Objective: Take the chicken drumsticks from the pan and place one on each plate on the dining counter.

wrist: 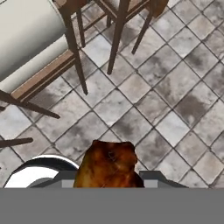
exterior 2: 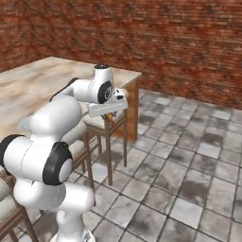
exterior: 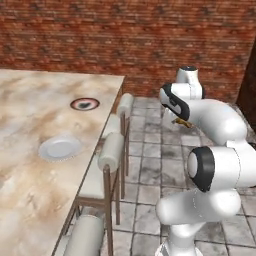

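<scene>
Golden-brown drumstick above floor tiles

Chairs — tiled floor, brick wall

The golden-brown cooked chicken drumstick shows just its thick end in the hand view; the lower part runs behind the grey band, so the end effector's fingertips on it can't be made out. From the left base camera, a small orange-brown sliver peeks from under the white arm. The marbled beige worktop is cut off at the left and bottom edges. The dark-rimmed, red-ringed plate is too small to read clearly.
</scene>
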